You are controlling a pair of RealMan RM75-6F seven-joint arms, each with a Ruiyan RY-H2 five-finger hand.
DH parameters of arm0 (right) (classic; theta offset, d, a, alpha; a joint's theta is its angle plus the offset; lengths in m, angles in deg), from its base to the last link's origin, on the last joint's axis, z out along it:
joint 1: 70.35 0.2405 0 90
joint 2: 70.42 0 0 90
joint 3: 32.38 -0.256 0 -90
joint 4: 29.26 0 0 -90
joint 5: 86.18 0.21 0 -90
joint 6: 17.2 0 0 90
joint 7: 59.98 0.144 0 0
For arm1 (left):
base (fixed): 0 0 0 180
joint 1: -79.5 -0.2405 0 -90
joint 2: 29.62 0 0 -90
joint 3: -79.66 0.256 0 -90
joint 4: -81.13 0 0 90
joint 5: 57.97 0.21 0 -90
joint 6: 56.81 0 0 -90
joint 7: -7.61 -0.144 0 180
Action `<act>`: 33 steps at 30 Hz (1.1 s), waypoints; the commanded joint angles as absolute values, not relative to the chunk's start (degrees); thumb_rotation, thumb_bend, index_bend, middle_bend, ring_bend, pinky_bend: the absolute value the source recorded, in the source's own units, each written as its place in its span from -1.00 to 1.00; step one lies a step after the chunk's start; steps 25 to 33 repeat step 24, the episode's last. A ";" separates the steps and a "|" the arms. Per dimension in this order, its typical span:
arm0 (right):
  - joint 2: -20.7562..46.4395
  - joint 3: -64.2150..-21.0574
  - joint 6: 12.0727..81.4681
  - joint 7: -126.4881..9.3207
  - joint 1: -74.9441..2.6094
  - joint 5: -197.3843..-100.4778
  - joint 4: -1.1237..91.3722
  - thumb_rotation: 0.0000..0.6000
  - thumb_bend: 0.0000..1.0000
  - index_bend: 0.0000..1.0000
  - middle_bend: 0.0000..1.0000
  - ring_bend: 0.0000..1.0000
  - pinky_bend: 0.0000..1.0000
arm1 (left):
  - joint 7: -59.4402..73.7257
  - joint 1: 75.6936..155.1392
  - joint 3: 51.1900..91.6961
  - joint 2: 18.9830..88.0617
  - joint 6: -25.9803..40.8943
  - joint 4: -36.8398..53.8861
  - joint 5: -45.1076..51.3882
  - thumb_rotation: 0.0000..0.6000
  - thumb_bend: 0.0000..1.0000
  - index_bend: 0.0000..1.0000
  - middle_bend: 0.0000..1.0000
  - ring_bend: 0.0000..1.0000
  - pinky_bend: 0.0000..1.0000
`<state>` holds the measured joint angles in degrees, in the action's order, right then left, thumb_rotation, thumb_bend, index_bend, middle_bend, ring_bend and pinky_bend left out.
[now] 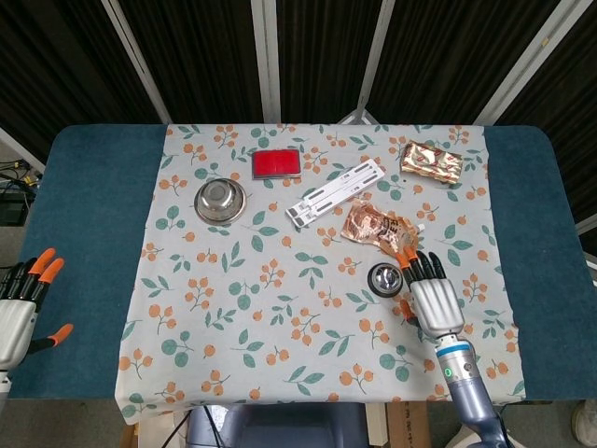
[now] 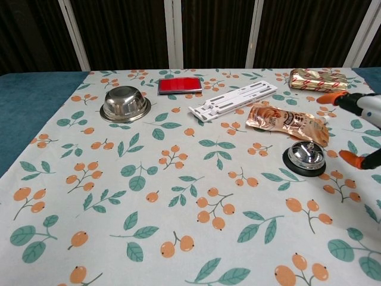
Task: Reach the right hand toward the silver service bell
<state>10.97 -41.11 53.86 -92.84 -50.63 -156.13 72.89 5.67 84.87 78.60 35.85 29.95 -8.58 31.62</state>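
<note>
A table (image 1: 84, 215) with a dark teal top carries a white cloth (image 1: 270, 308) printed with orange berries and green leaves; the cloth covers the middle and leaves bare teal strips along the left and right edges. Behind the far edge hang black curtains (image 1: 196, 56) crossed by pale metal posts (image 1: 266, 56).

The silver service bell (image 1: 383, 277) sits on its black base on the right half of the cloth, nearer the near edge than the far one. The right hand (image 1: 431, 297) hovers just beside it on the right, palm down, orange-tipped fingers apart and holding nothing; in the chest view its fingertips (image 2: 326, 98) stand above and to the right of the bell (image 2: 305, 156), not touching it.

Just beyond the bell lies a crumpled copper-coloured pouch (image 1: 378, 229). A white slotted strip (image 1: 334, 193) lies diagonally near the middle, a red flat case (image 1: 276, 163) toward the far edge, a steel bowl (image 1: 220, 200) on the left half, and a gold foil packet (image 1: 431, 161) near the far right corner.

The left hand (image 1: 20, 308) hangs off the near left corner, fingers spread, holding nothing.
</note>
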 commanded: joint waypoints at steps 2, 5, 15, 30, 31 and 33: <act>6.09 -40.36 56.15 -91.19 -52.27 -158.93 75.05 1.00 -0.08 -1.00 -1.00 -1.00 -1.00 | 5.50 84.87 78.62 35.86 29.98 -8.62 31.67 1.00 -0.87 -1.00 -1.00 -1.00 -1.00; 2.76 -38.32 58.19 -88.12 -54.28 -162.61 74.88 1.00 -0.08 -1.00 -1.00 -1.00 -1.00 | 5.23 84.87 78.63 35.91 30.04 -8.72 31.77 1.00 -0.87 -1.00 -1.00 -1.00 -1.00; -4.94 -31.73 65.37 -76.24 -61.57 -171.19 70.00 1.00 -0.07 -1.00 -1.00 -1.00 -1.00 | 4.70 84.61 78.84 36.02 30.21 -8.63 31.77 1.00 -0.87 -1.00 -1.00 -1.00 -1.00; -4.52 -31.94 68.87 -69.19 -63.26 -174.19 65.23 1.00 -0.08 -1.00 -1.00 -1.00 -1.00 | 4.23 84.46 79.03 36.03 30.22 -8.66 31.83 1.00 -0.87 -1.00 -1.00 -1.00 -1.00; -4.52 -31.94 68.87 -69.19 -63.26 -174.19 65.23 1.00 -0.08 -1.00 -1.00 -1.00 -1.00 | 4.23 84.46 79.03 36.03 30.22 -8.66 31.83 1.00 -0.87 -1.00 -1.00 -1.00 -1.00; -4.52 -31.94 68.87 -69.19 -63.26 -174.19 65.23 1.00 -0.08 -1.00 -1.00 -1.00 -1.00 | 4.23 84.46 79.03 36.03 30.22 -8.66 31.83 1.00 -0.87 -1.00 -1.00 -1.00 -1.00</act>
